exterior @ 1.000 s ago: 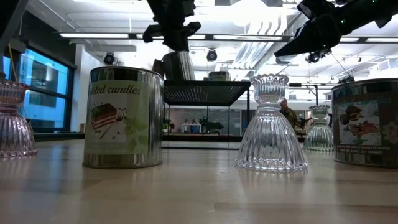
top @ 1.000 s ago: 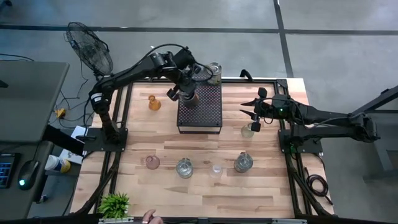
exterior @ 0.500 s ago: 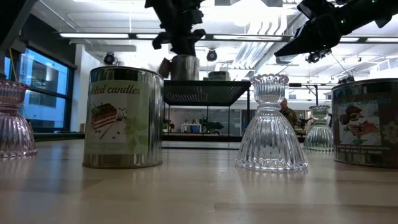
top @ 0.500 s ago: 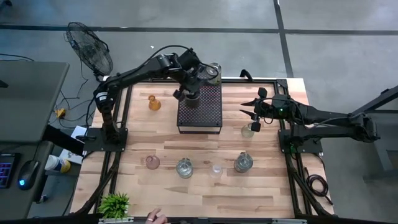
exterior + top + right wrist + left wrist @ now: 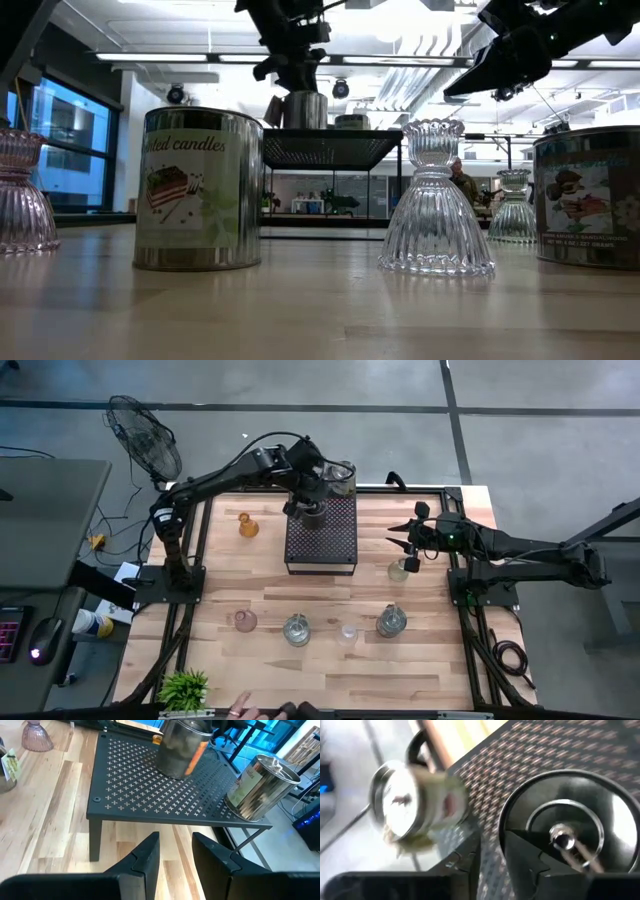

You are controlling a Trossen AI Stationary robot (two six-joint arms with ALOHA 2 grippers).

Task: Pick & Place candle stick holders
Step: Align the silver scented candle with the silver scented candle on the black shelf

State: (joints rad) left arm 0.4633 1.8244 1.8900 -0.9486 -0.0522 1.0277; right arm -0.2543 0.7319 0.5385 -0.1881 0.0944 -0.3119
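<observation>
My left gripper (image 5: 312,500) is over the far left part of the black perforated tray (image 5: 335,550), letting go of a silvery round tin holder (image 5: 560,820), which also shows in the low view (image 5: 303,110). A second tin (image 5: 343,475) stands on the tray's far right corner. My right gripper (image 5: 393,534) hangs open and empty right of the tray, above a clear glass holder (image 5: 398,570). On the table stand an amber holder (image 5: 247,525), a pinkish holder (image 5: 244,621), a tin (image 5: 296,630), a clear holder (image 5: 346,632) and another tin (image 5: 391,622). My left gripper is opening at the tin holder's rim (image 5: 504,815). The fingers come from above, pointing down. The tin is upright, with its bottom on the tray's top surface (image 5: 330,133).
A fan (image 5: 145,440) stands beyond the table's far left corner. A small green plant (image 5: 185,688) sits at the near left edge. A person's hand (image 5: 240,710) shows at the near edge. Bare wood lies between the tray and the near row.
My left gripper has carried the tin holder a little toward the table's far and right edges over the tray, and the tin has gone from tilted to upright. My right gripper has kept still.
</observation>
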